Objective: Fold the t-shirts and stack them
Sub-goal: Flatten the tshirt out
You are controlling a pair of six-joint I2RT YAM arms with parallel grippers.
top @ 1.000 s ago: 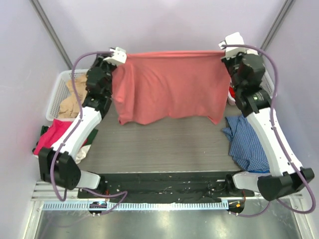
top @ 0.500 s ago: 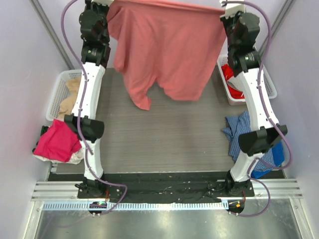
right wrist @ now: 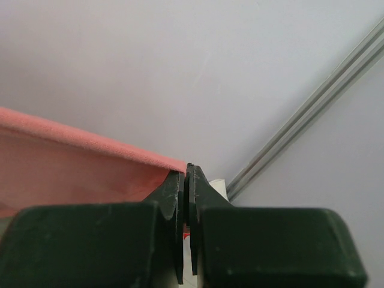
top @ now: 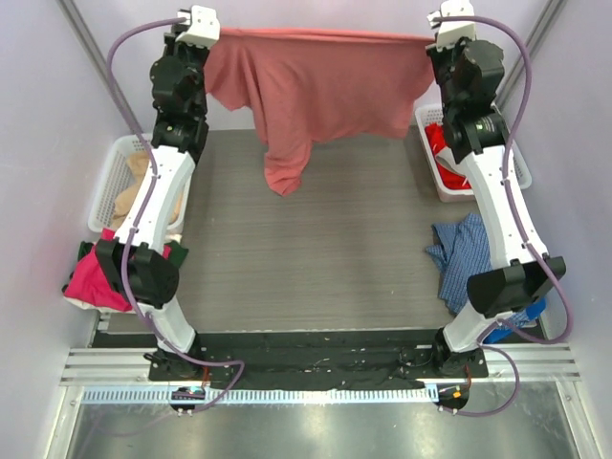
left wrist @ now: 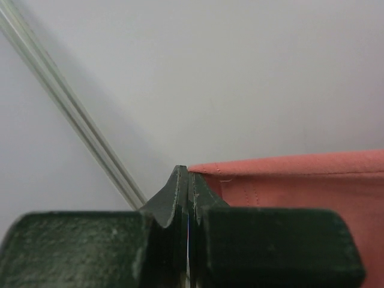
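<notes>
Table (top: 316, 239), grey wood-grain — white basket (top: 103, 191) at 10 o'clock, second basket (top: 457, 196) at 2, blue cloth (top: 464, 263) at 4, pink shirt (top: 96, 277) at 8.

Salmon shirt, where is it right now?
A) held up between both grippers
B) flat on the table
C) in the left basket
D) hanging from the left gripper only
A: the left gripper and the right gripper are each shut on an end of the shirt's top edge, which runs taut between them while the rest hangs down.
</notes>
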